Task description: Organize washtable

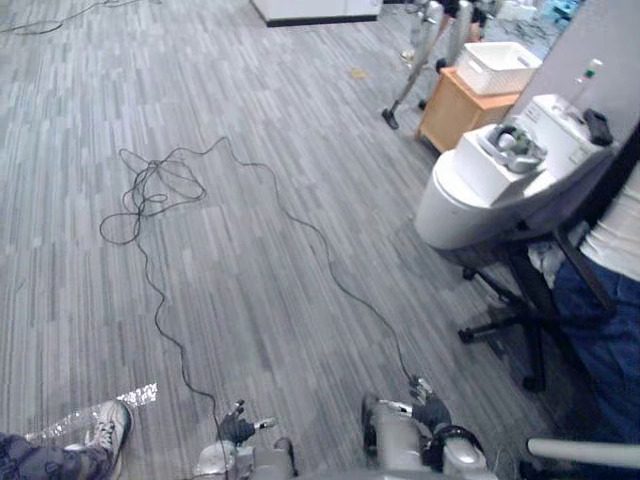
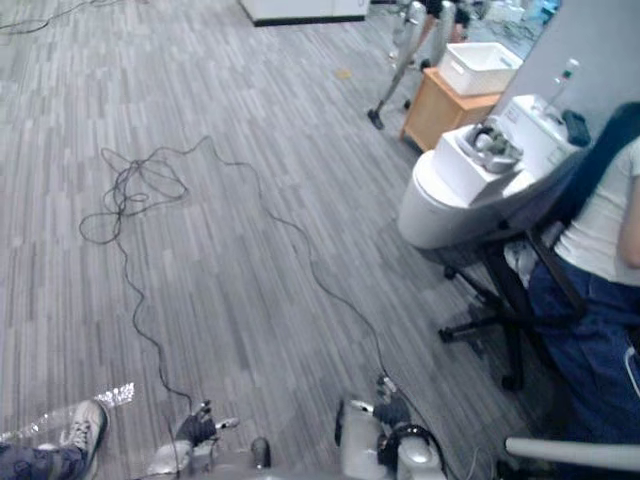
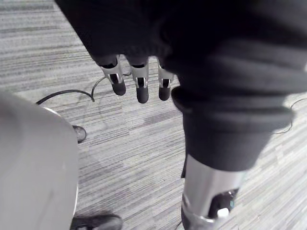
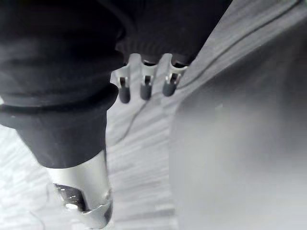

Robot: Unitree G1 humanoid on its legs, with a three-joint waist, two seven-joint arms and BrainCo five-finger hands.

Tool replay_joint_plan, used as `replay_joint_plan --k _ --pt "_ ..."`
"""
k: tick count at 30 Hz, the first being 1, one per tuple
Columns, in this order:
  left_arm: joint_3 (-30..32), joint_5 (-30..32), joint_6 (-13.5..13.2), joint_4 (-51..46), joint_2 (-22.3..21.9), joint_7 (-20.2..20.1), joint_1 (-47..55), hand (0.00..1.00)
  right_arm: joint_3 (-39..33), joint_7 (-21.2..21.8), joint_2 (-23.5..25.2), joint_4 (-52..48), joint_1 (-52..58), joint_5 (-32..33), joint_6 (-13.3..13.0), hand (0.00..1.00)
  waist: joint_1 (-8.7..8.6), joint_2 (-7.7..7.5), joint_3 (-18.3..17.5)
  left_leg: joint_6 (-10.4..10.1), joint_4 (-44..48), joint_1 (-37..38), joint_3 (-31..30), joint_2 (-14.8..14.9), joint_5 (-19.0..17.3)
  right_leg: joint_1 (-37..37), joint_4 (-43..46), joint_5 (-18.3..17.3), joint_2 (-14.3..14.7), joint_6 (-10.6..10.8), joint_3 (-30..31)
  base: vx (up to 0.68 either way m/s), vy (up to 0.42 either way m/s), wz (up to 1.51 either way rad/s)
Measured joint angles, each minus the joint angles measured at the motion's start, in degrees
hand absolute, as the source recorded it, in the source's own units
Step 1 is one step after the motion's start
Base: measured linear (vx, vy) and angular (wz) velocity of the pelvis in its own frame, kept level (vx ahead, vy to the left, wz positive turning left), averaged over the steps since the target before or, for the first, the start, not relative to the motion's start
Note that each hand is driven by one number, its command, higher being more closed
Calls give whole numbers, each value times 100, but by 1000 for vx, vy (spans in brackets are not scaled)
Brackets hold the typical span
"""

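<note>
My left hand (image 1: 238,428) hangs low over the grey carpet, its fingers (image 3: 139,84) straight and holding nothing. My right hand (image 1: 430,410) hangs beside it, fingers (image 4: 146,86) relaxed and empty. Far off at the upper right, a white basket (image 1: 497,65) rests on a small wooden cabinet (image 1: 455,115). Nearer stands a white rounded unit (image 1: 455,205). On it is a white box (image 1: 480,165) carrying a grey tool (image 1: 515,148). A small bottle (image 1: 588,75) and a dark object (image 1: 598,127) stand behind the box. Both hands are well away from these things.
A person in blue trousers (image 1: 605,320) sits on a black office chair (image 1: 520,320) at the right. Another person's white shoe (image 1: 108,430) shows at the lower left. A slim grey pole with a dark foot (image 1: 405,90) leans by the cabinet. Open carpet (image 1: 250,250) spreads ahead.
</note>
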Motion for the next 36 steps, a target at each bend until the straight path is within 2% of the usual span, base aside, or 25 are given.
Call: replay_joint_plan --k 1,2,3,4,5,7,9,11,13,15,16,17,19,20,21,23,24,25,26,28,30,32,33,35,36 --pt "120 1 3 16 3 2 12 0 9 10 12 -66 48 3 -5 0 -104 -40 -18 -102 154 1 -384 2 -134 -7 41 9 -77 6 24 411 -312 149" --pt "210 1 2 11 0 5 32 0 31 28 12 -74 61 -12 0 0 -108 -55 -45 -175 196 22 -521 38 -188 8 71 38 -57 -46 14 502 -390 158" --pt "361 3 -1 -2 46 14 85 0 62 81 70 -83 115 -32 2 0 -80 -201 -171 -330 447 -54 -599 61 -281 37 -1 354 -53 -300 15 422 -345 128" --pt "462 -3 20 8 13 54 62 0 61 94 125 -66 88 -41 6 0 -72 -268 -207 -510 850 -226 -577 132 -399 47 168 667 -21 -161 -36 573 -493 119" --pt "491 5 23 -47 -157 100 -6 0 59 64 -3 -138 -47 -50 -4 0 1 53 -77 -676 1693 -595 -353 488 -324 216 188 635 253 -386 -270 350 -326 62" --pt "522 2 14 -91 -225 105 -29 0 83 60 -93 -184 -79 -50 -13 0 117 131 -68 -758 2087 -712 -125 652 -76 469 1 560 321 -506 -281 348 -319 2" --pt "484 -2 -16 -101 -326 122 -25 0 70 -17 -128 -146 -12 -55 -5 0 35 188 -50 -789 2002 -700 205 647 -94 927 -396 581 291 -581 -439 324 -326 15" --pt "457 -7 -128 -252 -521 120 -43 0 4 -37 -162 -123 86 -57 14 0 41 395 -13 -749 1944 -978 648 543 -176 1497 -1014 536 275 -690 -742 231 -222 58" --pt "460 -12 -122 -296 -583 116 -86 0 -4 -38 -174 -114 89 -80 21 0 49 449 5 -709 1900 -1252 677 424 -190 1674 -1198 476 277 -772 -924 81 -31 64" --pt "546 -93 -125 -391 -597 111 -102 0 -3 -44 -153 -14 27 -162 23 0 163 469 33 -611 1396 -1642 727 96 -127 1938 -1462 444 289 -761 -1117 84 41 54" --pt "731 -144 -123 -440 -628 119 -90 0 -1 -62 -140 42 -11 -224 23 0 286 504 45 -459 991 -1751 752 12 17 2074 -1594 403 345 -696 -1102 115 78 5" --pt "824 -165 -110 -435 -635 121 -59 0 0 -67 -128 46 -11 -265 23 0 385 533 45 -432 820 -1782 760 25 67 2132 -1636 385 378 -666 -1090 168 127 -42" --pt "1282 -350 -139 -495 -756 134 250 0 17 -89 -74 33 46 -348 20 0 538 567 -22 -18 950 -1806 950 143 362 2337 -1680 241 446 -518 -851 241 213 -55" --pt "1371 -352 -142 -526 -786 133 275 0 20 -90 -69 30 83 -392 20 0 544 568 -77 62 1043 -1804 1026 125 315 2376 -1661 190 408 -470 -780 388 332 -41" --pt "1478 -349 -145 -547 -854 127 296 0 31 -88 -72 24 155 -456 21 0 564 479 -150 213 1147 -1771 1153 37 216 2349 -1467 1 248 -357 -689 360 289 -26" --pt "1520 -348 -120 -508 -780 125 291 0 28 -60 -55 -1 256 -497 30 0 544 246 -233 454 1028 -1479 1224 -367 66 1969 -240 -368 -70 -26 -319 388 294 -10" --pt "1494 -343 -80 -467 -732 124 277 0 5 -26 -51 -124 335 -498 32 0 486 164 -212 576 913 -1181 1202 -602 -10 1511 1127 -382 -187 41 96 472 327 27" --pt "1450 -329 -68 -450 -655 119 276 0 -18 -21 -7 -300 435 -470 29 0 399 77 -191 720 809 -859 1096 -812 -105 1096 2427 -221 -159 90 432 569 331 56" --pt "1411 -325 -21 -400 -607 125 285 0 -19 -16 42 -405 500 -490 27 0 346 75 -175 785 689 -527 949 -960 -231 818 3309 -221 -48 86 552 452 176 57" --pt "1288 -299 4 -395 -596 125 230 0 -117 -2 48 -437 570 -484 16 0 342 86 -174 880 512 -115 737 -1021 -357 557 3607 -335 127 -4 349 495 126 54" --pt "1252 -194 16 -392 -589 110 223 0 -228 3 101 -551 609 -473 15 0 278 85 -169 936 193 350 451 -1032 -405 171 3391 -568 354 -221 -62 526 86 67" --pt "1172 -167 42 -380 -624 109 178 0 -377 44 126 -693 587 -407 -14 0 99 175 -100 853 -227 972 79 -932 -517 -381 2405 -680 667 -390 -571 597 50 77" --pt "1064 -141 43 -380 -638 104 158 0 -397 72 112 -735 567 -370 -11 0 41 246 -101 778 -330 1126 17 -854 -550 -485 1974 -577 761 -514 -751 644 50 81" --pt "615 -23 35 -363 -682 88 26 0 -398 96 141 -741 550 -347 -6 0 14 202 -112 515 -305 1514 -406 -868 -576 -686 408 208 953 -974 -1090 716 25 83" --pt "593 14 36 -364 -720 85 18 0 -390 96 142 -744 551 -328 -4 0 -2 193 -118 442 -234 1608 -475 -879 -619 -696 275 349 960 -1151 -1164 830 -30 91"
